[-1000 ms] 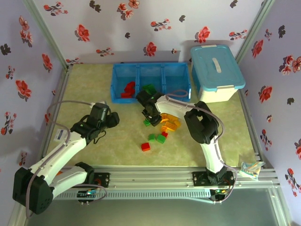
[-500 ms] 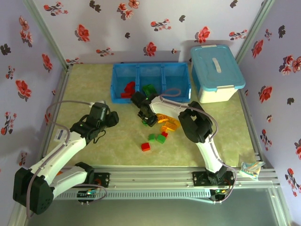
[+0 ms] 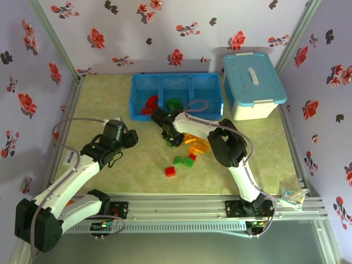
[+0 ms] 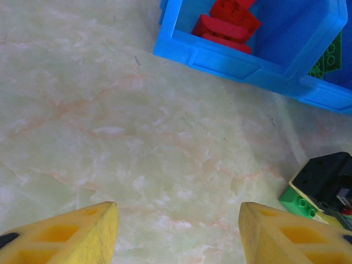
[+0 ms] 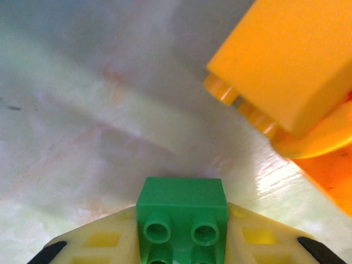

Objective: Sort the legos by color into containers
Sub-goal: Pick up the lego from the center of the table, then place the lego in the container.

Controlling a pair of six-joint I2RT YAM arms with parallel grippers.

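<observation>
My right gripper [image 3: 175, 141] is low over the table in front of the blue tray [image 3: 177, 116], shut on a small green lego [image 5: 181, 217] that fills the gap between its yellow fingers [image 5: 104, 242]. An orange lego [image 5: 286, 71] lies just beyond it. Red legos [image 3: 148, 103] are in the tray's left compartment and green ones [image 3: 175, 103] in the middle one. Loose legos remain on the table: an orange cluster [image 3: 198, 146], two green [image 3: 183, 161] and two red ones [image 3: 170, 171]. My left gripper [image 4: 179, 220] is open over bare table, left of the pile.
A white bin with a light-blue lid [image 3: 253, 82] stands right of the tray. The tray's near rim [image 4: 220, 58] is ahead of my left gripper, with the right gripper's black body [image 4: 324, 179] at its right. Flowered walls enclose the table.
My right gripper has drifted a little to the left and closed on the green lego. The left arm has barely moved.
</observation>
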